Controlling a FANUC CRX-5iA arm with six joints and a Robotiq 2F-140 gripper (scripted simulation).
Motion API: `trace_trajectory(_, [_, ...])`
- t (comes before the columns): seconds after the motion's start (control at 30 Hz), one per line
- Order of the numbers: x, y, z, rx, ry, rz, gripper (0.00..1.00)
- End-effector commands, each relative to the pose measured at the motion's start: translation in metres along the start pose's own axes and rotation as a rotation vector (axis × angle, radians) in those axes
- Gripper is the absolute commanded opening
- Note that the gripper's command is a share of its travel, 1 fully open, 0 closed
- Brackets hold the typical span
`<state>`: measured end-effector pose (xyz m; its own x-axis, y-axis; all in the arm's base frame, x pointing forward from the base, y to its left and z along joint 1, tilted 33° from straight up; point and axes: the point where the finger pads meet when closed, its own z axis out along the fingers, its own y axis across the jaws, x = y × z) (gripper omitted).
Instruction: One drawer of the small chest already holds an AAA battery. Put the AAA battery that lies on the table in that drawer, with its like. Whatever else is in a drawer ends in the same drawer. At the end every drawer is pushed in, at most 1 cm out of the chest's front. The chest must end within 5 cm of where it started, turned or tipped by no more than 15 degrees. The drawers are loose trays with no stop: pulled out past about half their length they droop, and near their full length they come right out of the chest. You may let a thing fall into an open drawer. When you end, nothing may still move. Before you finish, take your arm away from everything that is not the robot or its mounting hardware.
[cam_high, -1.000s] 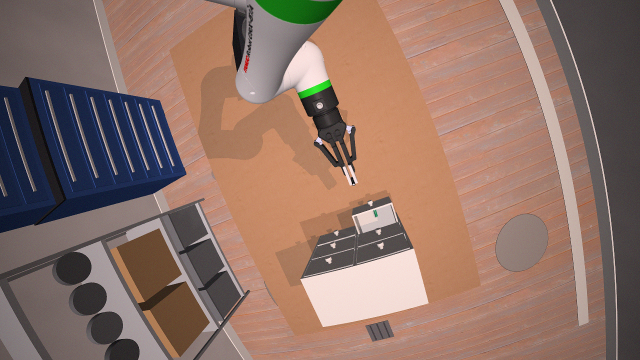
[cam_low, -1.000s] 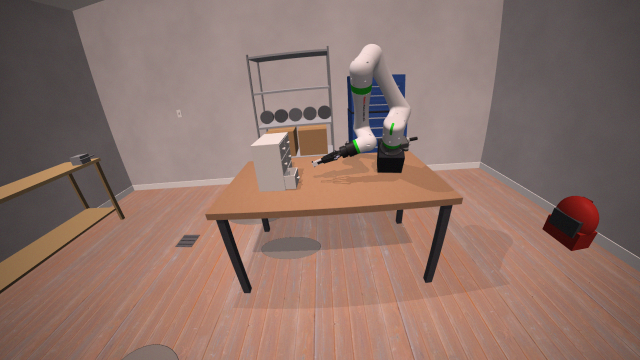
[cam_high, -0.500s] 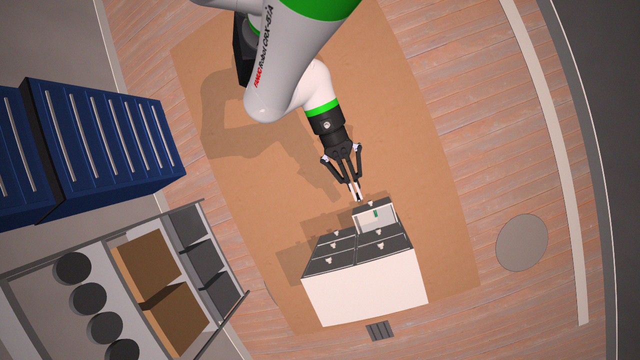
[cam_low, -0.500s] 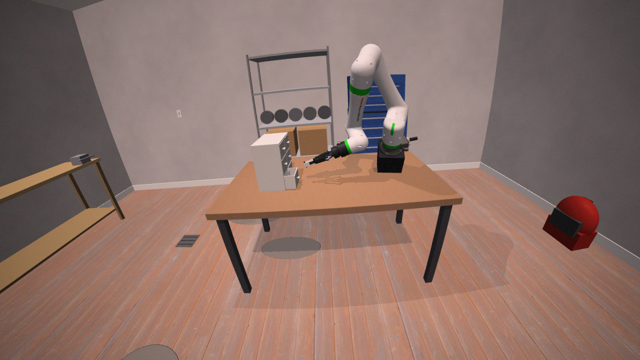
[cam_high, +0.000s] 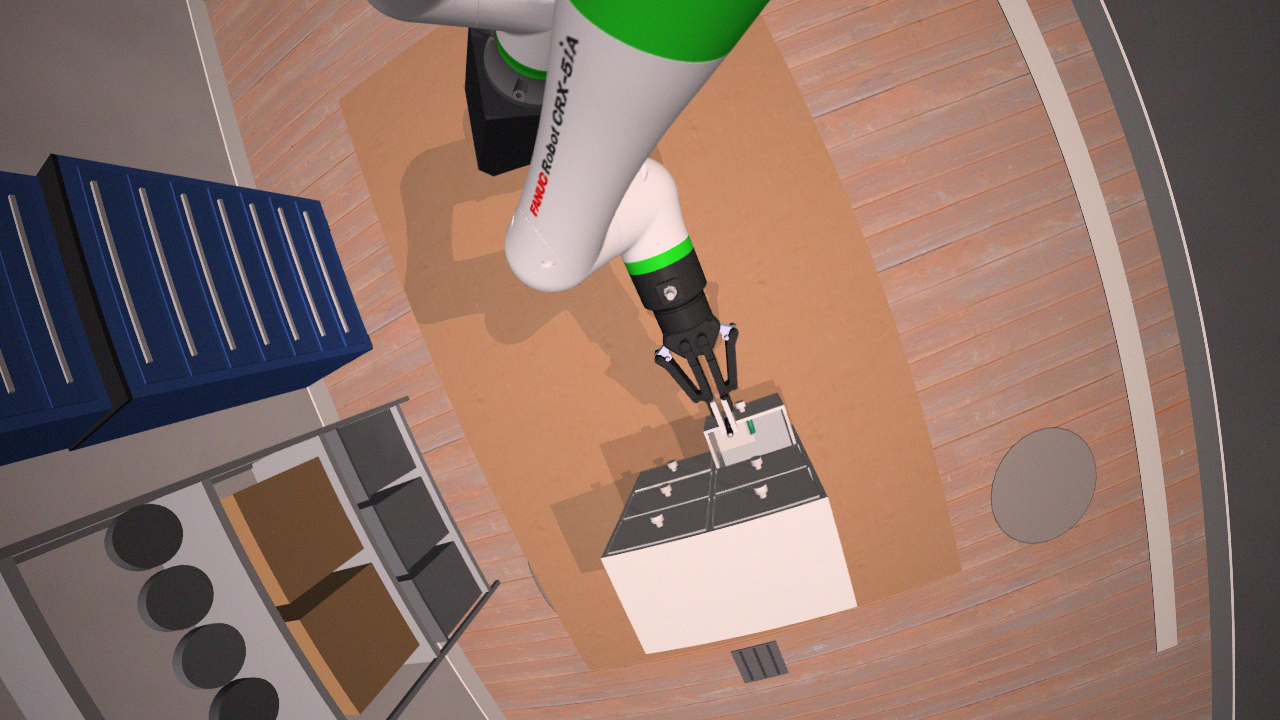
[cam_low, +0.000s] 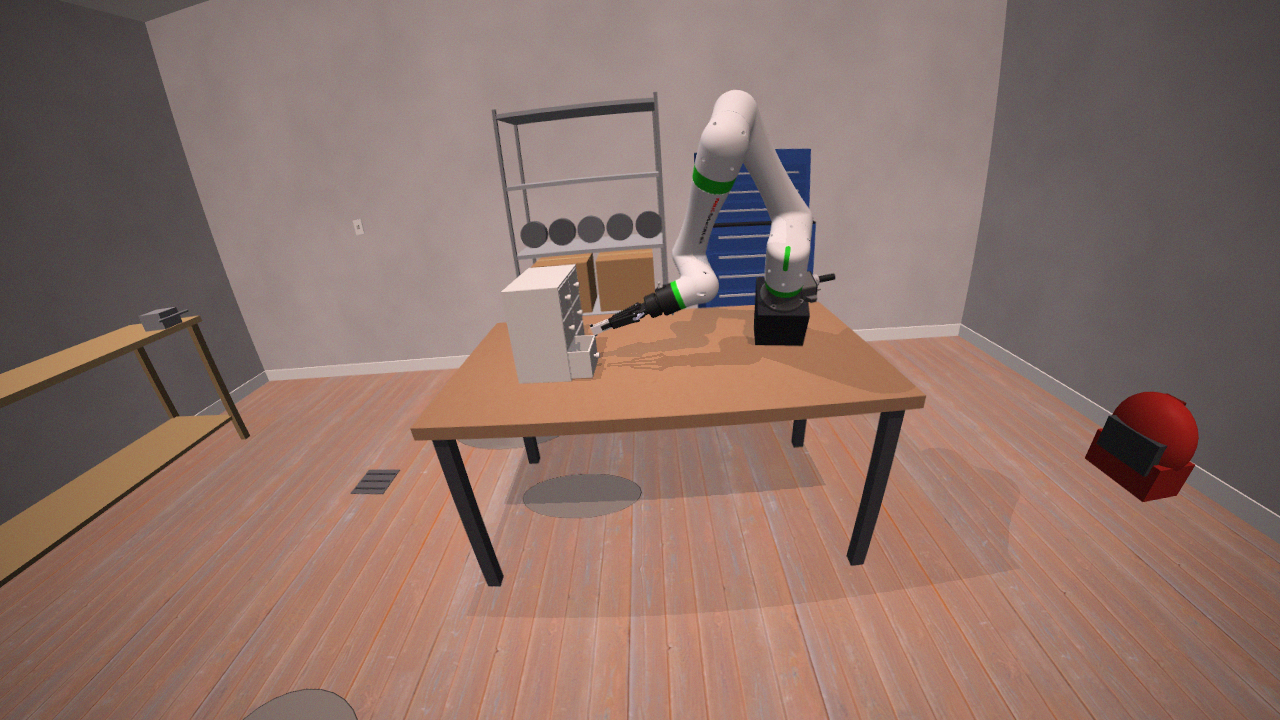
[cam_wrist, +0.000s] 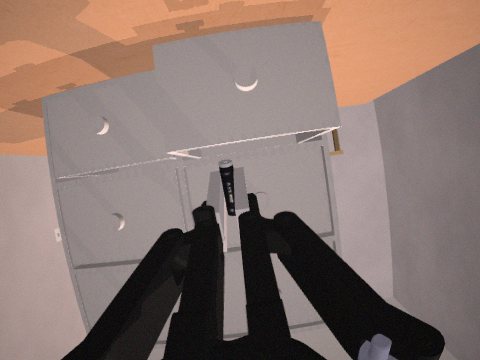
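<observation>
Above the wooden table (cam_high: 850, 376) (cam_low: 716, 385), before grey walls (cam_low: 402, 134) (cam_wrist: 435, 175), the pincer (cam_high: 728, 429) (cam_low: 596, 328) (cam_wrist: 229, 185) closed on a black battery (cam_high: 730, 434) (cam_wrist: 228, 187).

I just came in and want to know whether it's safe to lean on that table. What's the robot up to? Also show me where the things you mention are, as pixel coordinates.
The robot's gripper (cam_high: 726, 428) (cam_low: 594, 330) (cam_wrist: 229, 185) is shut on a small black battery (cam_wrist: 227, 185), holding it at the one pulled-out drawer (cam_high: 759, 438) (cam_low: 581, 363) (cam_wrist: 240, 90) of the little chest (cam_high: 729, 573) (cam_low: 541, 335). A green thing (cam_high: 750, 426) lies inside that drawer. The battery hasn't been let go, and the drawer isn't pushed in. The arm is reaching over the table (cam_high: 501, 376) (cam_low: 716, 385), so I'd keep off it.
</observation>
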<state>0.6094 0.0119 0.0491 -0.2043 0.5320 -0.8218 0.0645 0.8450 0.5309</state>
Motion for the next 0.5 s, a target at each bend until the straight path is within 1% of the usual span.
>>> trace_trajectory(0.0, [-0.003, 0.0, 0.009, -0.001, 0.0, 0.0, 0.03])
trace_trajectory(0.23, [-0.01, 0.0, 0.026, -0.001, 0.0, 0.0, 0.03])
trace_trajectory(0.47, [-0.013, 0.0, 0.036, -0.001, 0.0, 0.0, 0.03])
